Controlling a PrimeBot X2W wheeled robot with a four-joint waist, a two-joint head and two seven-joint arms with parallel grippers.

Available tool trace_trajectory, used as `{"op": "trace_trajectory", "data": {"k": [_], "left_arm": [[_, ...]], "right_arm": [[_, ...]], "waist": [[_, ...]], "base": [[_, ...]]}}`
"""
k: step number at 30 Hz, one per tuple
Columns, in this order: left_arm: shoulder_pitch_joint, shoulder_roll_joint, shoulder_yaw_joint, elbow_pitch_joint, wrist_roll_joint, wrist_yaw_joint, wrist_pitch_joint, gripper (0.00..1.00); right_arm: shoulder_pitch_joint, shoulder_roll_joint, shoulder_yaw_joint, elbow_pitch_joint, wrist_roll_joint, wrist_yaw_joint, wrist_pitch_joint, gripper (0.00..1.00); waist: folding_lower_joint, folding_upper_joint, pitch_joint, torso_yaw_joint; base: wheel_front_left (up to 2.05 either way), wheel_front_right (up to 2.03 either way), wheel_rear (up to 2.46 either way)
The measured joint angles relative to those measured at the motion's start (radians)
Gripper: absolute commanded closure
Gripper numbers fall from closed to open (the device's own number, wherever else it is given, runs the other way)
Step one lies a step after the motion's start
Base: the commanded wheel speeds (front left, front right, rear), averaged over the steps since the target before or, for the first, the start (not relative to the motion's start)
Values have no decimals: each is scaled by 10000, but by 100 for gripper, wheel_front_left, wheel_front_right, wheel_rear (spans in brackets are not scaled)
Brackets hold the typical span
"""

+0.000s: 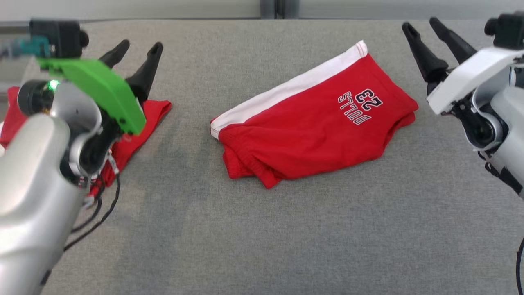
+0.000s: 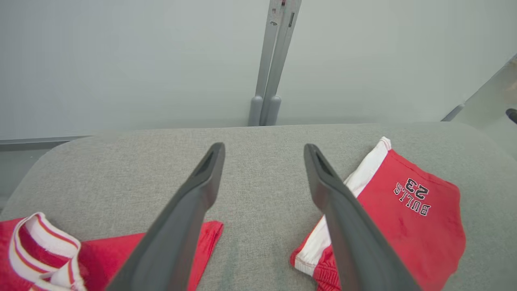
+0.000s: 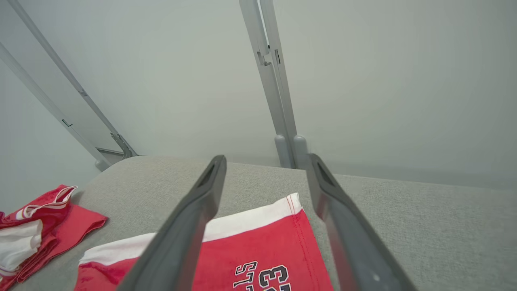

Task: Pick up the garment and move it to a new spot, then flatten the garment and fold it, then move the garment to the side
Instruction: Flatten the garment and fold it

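A pair of red shorts, the garment (image 1: 319,119), lies loosely folded at the middle of the grey surface, with a white side stripe and "BULLS 23" lettering; it also shows in the left wrist view (image 2: 408,218) and the right wrist view (image 3: 242,258). My left gripper (image 1: 137,49) hovers open at the far left, well apart from it, with nothing between its fingers (image 2: 190,210). My right gripper (image 1: 423,26) stands open at the far right, just off the garment's right end, its fingers (image 3: 194,218) empty.
A second red garment (image 1: 139,131) with red-and-white striped trim (image 2: 36,246) lies crumpled at the left, partly under my left arm. The grey padded surface (image 1: 286,229) ends at a pale wall with a grey vertical post (image 2: 274,60).
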Motion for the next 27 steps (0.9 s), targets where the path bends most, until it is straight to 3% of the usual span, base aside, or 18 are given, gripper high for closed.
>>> {"op": "trace_trajectory", "data": {"k": [6, 12, 21, 27], "left_arm": [[1877, 82, 4, -1028, 1212, 830, -2660, 0], [3379, -435, -6, -1825, 1593, 1342, -4518, 0], [4841, -1712, 190, -2230, 1735, 1298, -5440, 0], [5741, -2800, 1131, -2594, 2972, 1055, -5486, 0]], "right_arm": [[620, 238, -240, 895, -359, 0, -274, 0], [677, 290, -401, 2029, -449, 0, -305, 0], [668, 240, -249, 3710, 282, 0, 901, 0], [681, 228, -305, 4472, 903, 0, 1498, 0]], "waist": [[0, 0, -341, 171], [0, 0, -218, 648], [0, 0, 361, 1623], [0, 0, 688, 2284]], "base": [[0, 0, 0], [0, 0, 0], [0, 0, 0], [0, 0, 0]]}}
